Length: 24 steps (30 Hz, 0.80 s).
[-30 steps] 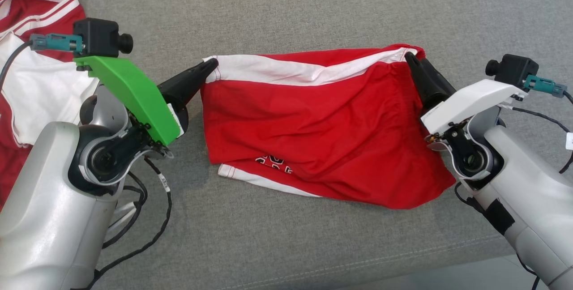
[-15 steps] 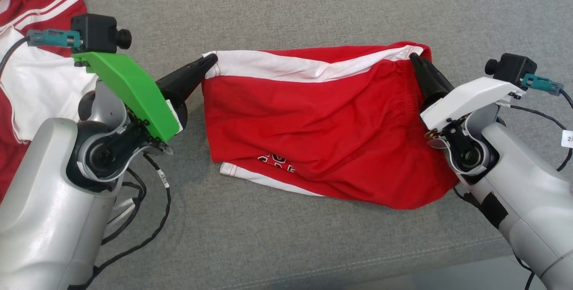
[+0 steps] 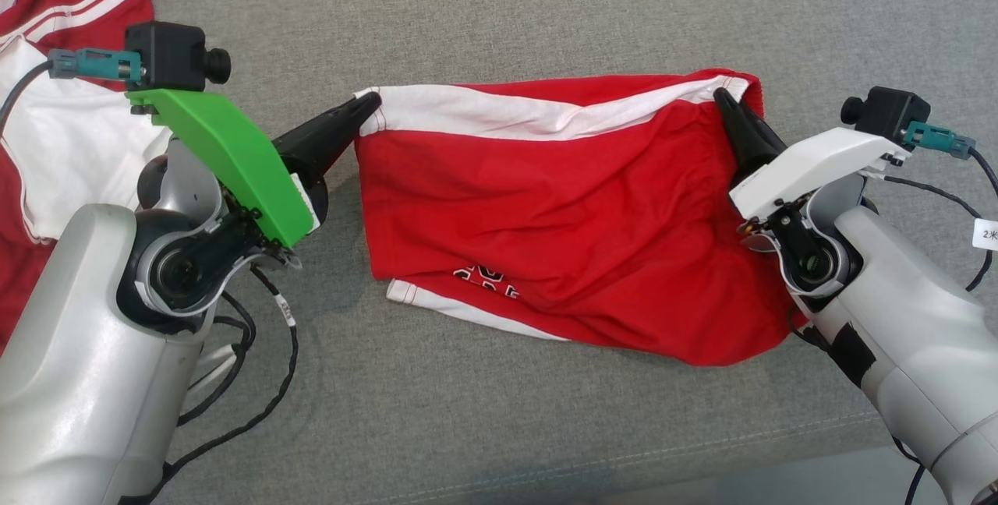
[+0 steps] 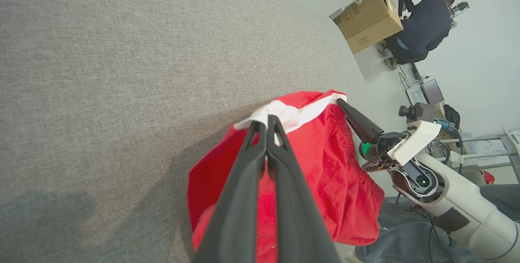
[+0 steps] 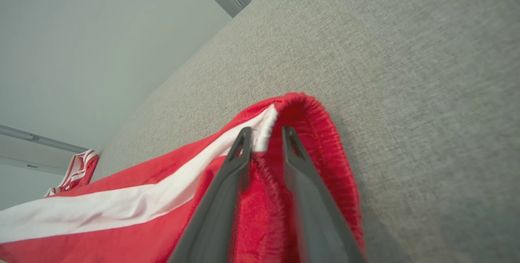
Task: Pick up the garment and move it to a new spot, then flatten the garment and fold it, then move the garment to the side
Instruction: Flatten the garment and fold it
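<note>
The garment (image 3: 569, 232) is a pair of red shorts with a white side stripe, spread across the grey cushion (image 3: 499, 14). My left gripper (image 3: 373, 104) is shut on its far left corner, and the left wrist view shows the fingertips pinching the white stripe at my left gripper (image 4: 268, 119). My right gripper (image 3: 721, 96) sits at the far right corner by the elastic waistband. In the right wrist view my right gripper (image 5: 266, 133) has its jaws still a little apart, with the waistband edge of the garment (image 5: 122, 214) between them.
A second red and white garment (image 3: 54, 100) lies at the far left of the cushion. The cushion's front seam (image 3: 702, 450) runs along the near side. In the left wrist view, people (image 4: 422, 23) and a cardboard box (image 4: 369, 19) are far behind.
The right gripper's jaws have narrowed around the waistband corner and the arm has lowered slightly. The left gripper keeps its hold.
</note>
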### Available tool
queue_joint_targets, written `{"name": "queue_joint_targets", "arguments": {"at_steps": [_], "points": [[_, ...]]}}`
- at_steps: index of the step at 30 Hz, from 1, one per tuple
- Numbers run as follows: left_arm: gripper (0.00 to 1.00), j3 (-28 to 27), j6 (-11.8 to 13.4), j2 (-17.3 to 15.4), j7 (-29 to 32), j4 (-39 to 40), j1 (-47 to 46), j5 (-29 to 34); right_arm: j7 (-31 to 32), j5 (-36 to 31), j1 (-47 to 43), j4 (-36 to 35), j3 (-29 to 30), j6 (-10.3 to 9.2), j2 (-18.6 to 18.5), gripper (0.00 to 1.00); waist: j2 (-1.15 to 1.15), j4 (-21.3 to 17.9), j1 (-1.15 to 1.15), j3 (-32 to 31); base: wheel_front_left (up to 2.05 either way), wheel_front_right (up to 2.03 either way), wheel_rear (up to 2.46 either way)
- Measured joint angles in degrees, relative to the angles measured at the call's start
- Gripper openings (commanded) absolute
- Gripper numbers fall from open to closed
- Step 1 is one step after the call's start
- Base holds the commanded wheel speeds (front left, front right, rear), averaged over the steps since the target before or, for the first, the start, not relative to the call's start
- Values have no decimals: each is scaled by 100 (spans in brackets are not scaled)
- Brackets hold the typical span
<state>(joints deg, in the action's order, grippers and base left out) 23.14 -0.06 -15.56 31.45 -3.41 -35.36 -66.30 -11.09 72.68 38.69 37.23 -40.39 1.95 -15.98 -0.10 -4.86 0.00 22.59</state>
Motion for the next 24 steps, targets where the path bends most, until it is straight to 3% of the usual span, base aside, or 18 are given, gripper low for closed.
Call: {"name": "queue_joint_targets", "arguments": {"at_steps": [3,10,14,19,24], "points": [[0,2,-3,-1,0,-3,-1,0,-9,-5,23,98,-1,35,20,0,0,4,0,5,0,0,0],[0,-174,-52,-105,-115,-118,-14,1,-44,36,224,-114,51,414,11,0,0,-12,0,-81,0,0,0],[0,-409,-100,-301,-182,-121,-190,1,104,130,492,-656,119,547,-257,0,0,-43,0,-203,0,0,0],[0,-605,-233,-381,-219,82,-282,-58,365,772,485,-1534,458,557,-778,0,0,-72,0,-434,0,0,0],[0,-593,-348,-588,-44,614,-86,-209,641,1638,-229,-3283,634,544,-1166,0,0,-79,0,-739,0,0,0]]}}
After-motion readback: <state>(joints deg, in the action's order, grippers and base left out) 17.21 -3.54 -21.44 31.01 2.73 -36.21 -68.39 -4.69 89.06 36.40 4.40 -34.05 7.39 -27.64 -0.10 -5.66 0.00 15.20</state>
